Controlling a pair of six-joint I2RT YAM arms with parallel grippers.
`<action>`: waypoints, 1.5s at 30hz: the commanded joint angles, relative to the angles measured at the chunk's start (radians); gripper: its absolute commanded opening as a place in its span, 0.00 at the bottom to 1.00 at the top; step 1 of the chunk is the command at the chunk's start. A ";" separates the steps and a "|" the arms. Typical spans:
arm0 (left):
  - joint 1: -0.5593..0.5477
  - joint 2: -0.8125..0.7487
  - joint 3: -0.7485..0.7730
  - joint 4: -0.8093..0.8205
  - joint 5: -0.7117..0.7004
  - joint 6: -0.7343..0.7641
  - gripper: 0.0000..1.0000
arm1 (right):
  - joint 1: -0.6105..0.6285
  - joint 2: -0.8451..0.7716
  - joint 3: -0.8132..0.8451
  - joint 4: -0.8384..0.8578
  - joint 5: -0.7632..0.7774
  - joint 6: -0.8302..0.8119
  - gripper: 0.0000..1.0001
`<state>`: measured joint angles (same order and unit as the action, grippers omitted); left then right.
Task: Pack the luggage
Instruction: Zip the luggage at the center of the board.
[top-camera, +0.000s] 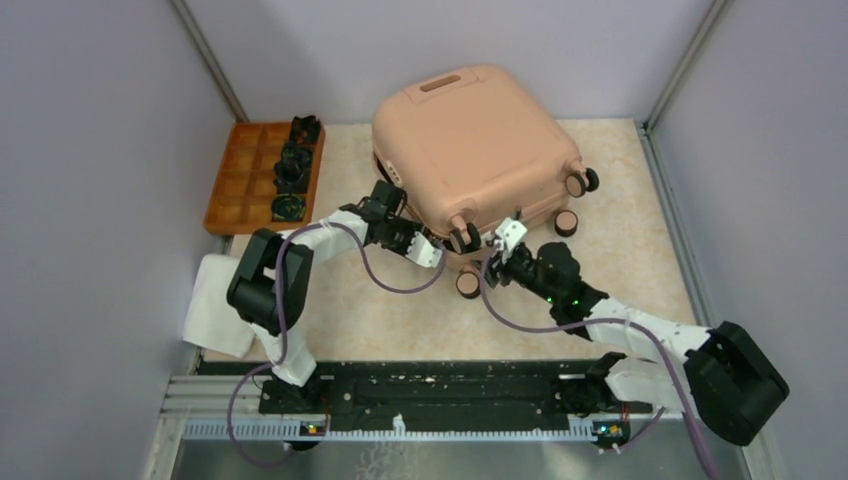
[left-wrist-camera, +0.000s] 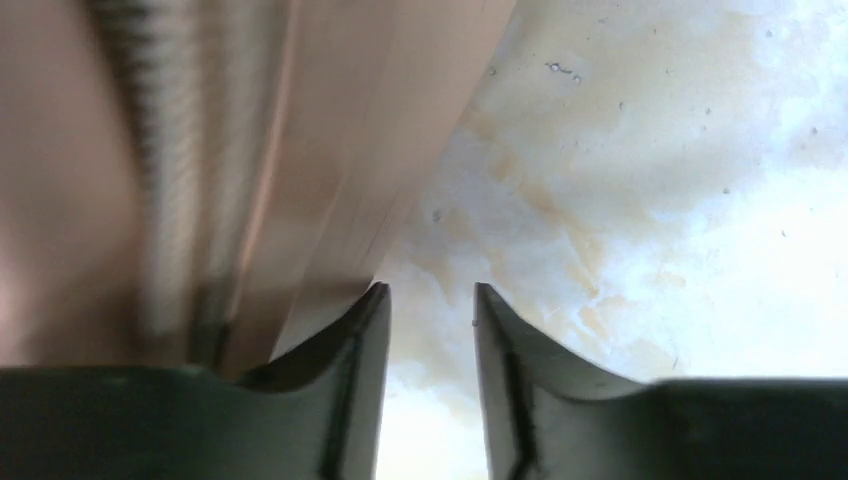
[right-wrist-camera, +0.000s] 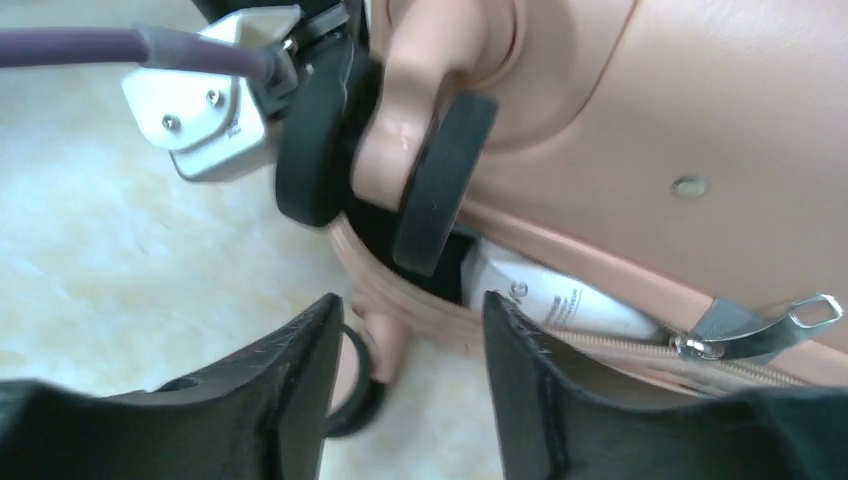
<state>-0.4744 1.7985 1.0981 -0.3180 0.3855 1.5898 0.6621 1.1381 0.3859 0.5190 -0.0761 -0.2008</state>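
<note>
1. A white cloth (top-camera: 214, 306) hangs over the table's (top-camera: 640, 270) left near edge, beside the left arm's elbow.
2. An orange compartmented tray (top-camera: 243, 178) sits in the far left corner, with black items (top-camera: 290, 172) filling its right-hand column.
3. The left gripper (top-camera: 426, 251) reaches to the near left corner of the luggage (top-camera: 478, 140). In the left wrist view its fingers (left-wrist-camera: 345, 350) stand apart with only bare tabletop between them, and the pink shell (left-wrist-camera: 330, 150) runs blurred just beside the left finger.
4. The luggage lies flat at the far middle of the table, turned at an angle. It is a peach-pink hard shell with rounded corners, and a recessed handle (top-camera: 440, 83) shows at its far edge. Black-and-pink wheels (top-camera: 581, 181) sit along its near right side.
5. At the near corner the two shells gape slightly. The right wrist view shows a dark gap there with a white printed item (right-wrist-camera: 545, 296) inside, an unclosed zipper and a metal zipper pull (right-wrist-camera: 792, 318).
6. The right gripper (top-camera: 493, 256) points at that corner. Its fingers (right-wrist-camera: 300, 380) are apart, framing the lower shell's rim and a wheel (right-wrist-camera: 440, 180) without clamping either.
</note>
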 joint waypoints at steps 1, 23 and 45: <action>0.029 -0.176 0.055 -0.005 0.071 -0.075 0.54 | -0.039 -0.111 0.048 0.035 -0.129 0.224 0.62; 0.381 0.289 0.786 -0.176 0.172 -0.741 0.73 | -0.095 -0.291 0.239 -0.408 0.220 0.643 0.99; 0.421 0.738 1.240 0.324 0.209 -1.386 0.98 | -0.256 -0.135 0.243 -0.608 0.331 1.084 0.85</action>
<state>-0.0410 2.5370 2.3642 -0.1490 0.4152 0.3889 0.4496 0.9207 0.6102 -0.1940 0.3485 0.8265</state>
